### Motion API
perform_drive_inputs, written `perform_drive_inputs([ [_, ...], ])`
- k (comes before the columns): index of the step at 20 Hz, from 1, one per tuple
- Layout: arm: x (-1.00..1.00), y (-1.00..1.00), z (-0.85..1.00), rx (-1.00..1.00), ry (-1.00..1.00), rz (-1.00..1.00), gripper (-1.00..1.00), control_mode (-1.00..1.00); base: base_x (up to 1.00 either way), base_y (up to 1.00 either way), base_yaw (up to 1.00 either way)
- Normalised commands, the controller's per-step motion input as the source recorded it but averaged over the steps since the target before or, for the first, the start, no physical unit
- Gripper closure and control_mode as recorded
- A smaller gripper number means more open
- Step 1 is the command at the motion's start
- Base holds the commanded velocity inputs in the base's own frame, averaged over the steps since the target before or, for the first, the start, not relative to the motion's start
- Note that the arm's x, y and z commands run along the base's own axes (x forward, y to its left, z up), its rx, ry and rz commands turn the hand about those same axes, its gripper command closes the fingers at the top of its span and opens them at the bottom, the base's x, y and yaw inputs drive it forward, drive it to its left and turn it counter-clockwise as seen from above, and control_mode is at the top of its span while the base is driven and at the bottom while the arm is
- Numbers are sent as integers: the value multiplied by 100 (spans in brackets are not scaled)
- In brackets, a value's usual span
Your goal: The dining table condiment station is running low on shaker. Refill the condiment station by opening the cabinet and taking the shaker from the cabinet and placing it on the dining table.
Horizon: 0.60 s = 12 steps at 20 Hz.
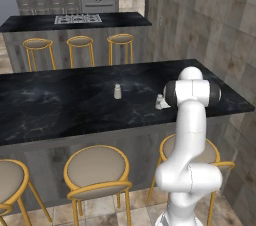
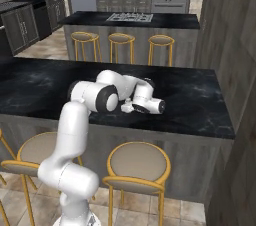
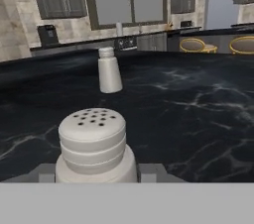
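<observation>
The small pale grey-white cylindrical shaker with a perforated cap (image 3: 93, 143) is seen at the very bottom of the hand view, set between the two dark finger tips of the two-finger gripper (image 3: 94, 171), whose pads flank its lower body on either side. The jaws are judged to be closed about the shaker at a middling width, neither wide nor fully narrowed, so the shaker is taken to be held.

In the right base view the shaker (image 2: 128, 106) appears just beside the white wrist, low over the long glossy black marble top of the dining table (image 2: 200, 105), toward its near edge. In the left base view the shaker (image 1: 160, 102) shows just left of the arm's elbow joint, above the same dining table (image 1: 60, 105). Whether its base already touches the marble cannot be told from these pictures.

The shaker's long axis stands upright, cap uppermost, and it lies directly within the gripper rather than to any side of it. The coming move is judged to turn on the vertical relation alone: the base must be set flat on the marble before the fingers are parted.

A second small pale shaker (image 3: 109, 71) stands upright farther along the table, well apart, seen also in the left base view (image 1: 118, 91).
</observation>
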Motion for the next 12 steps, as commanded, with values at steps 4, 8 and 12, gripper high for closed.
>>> perform_drive_inputs([
  [4, 0, 0, -36, -7, -2, 0, 100, -100, 0, 0, 0],
  [8, 0, 0, -38, -6, -1, 0, 100, -100, 0, 0, 0],
  [12, 0, 0, -41, -5, -2, 0, 100, -100, 0, 0, 0],
])
